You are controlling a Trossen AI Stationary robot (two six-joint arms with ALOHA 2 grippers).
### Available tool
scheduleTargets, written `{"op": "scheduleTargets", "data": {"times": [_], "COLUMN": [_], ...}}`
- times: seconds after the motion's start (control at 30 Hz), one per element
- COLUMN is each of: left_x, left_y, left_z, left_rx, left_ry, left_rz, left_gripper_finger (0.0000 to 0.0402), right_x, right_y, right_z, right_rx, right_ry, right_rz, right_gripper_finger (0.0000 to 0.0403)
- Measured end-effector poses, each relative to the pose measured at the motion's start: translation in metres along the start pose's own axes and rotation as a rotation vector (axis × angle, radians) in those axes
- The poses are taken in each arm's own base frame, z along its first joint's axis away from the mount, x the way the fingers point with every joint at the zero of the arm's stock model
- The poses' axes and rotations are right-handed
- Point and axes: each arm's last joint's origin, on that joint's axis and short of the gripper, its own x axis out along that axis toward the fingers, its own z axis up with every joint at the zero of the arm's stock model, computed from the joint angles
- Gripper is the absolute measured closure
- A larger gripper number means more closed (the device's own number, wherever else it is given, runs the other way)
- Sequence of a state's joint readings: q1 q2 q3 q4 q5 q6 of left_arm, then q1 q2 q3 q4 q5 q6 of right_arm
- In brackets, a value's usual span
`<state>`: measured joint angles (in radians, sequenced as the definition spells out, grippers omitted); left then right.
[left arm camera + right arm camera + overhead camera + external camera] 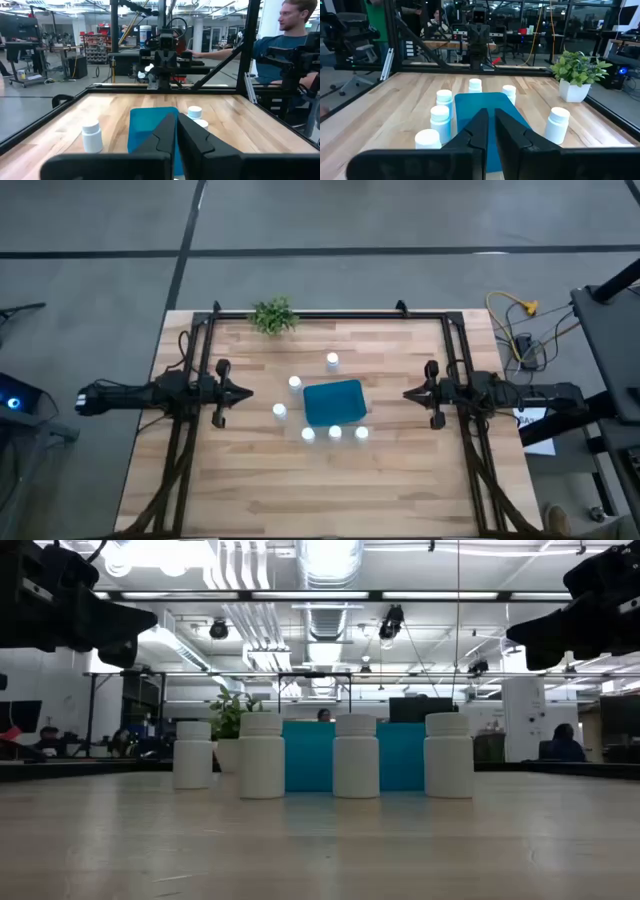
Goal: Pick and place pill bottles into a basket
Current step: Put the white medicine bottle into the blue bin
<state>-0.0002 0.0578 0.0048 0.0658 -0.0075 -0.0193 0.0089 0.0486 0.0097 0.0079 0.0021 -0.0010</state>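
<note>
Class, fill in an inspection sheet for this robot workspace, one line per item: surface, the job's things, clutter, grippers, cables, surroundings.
Surface: wooden table, framed by a dark rail.
Job's things: teal basket mid-table; six white pill bottles standing around it, none seen inside.
Clutter: small green plant at the far edge.
Grippers: left gripper shut, empty, at the table's left side; right gripper shut, empty, at the right side; both raised, pointing at the basket.
Cables: yellow and dark cables on the floor off the far right corner.
Surroundings: person standing beyond the table in the left wrist view; workshop benches behind.
</note>
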Motion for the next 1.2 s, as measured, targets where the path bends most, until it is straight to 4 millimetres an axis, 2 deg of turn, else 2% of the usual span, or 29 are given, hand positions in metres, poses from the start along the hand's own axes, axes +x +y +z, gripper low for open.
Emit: {"op": "scheduleTargets", "data": {"times": [0.63, 0.93, 1.2], "left_x": [0.0000, -0.0005, -0.0004], "left_y": [0.0000, -0.0002, -0.0002], "left_z": [0.0001, 0.0093, 0.0088], "left_rx": [0.001, 0.031, 0.031], "left_ry": [-0.001, -0.096, -0.091], "left_rz": [0.000, 0.000, -0.001], "left_gripper_finger": [0.0402, 0.0402, 0.0402], "right_x": [0.0000, 0.0000, -0.0001], "right_y": [0.0000, 0.0000, 0.0000], "right_z": [-0.0001, 0.0001, 0.0027], "right_rx": [0.000, 0.000, -0.017], "right_ry": [0.000, -0.001, -0.027], "right_rz": [0.000, 0.000, -0.001], "right_gripper_finger": [0.0380, 0.0380, 0.0380]}}
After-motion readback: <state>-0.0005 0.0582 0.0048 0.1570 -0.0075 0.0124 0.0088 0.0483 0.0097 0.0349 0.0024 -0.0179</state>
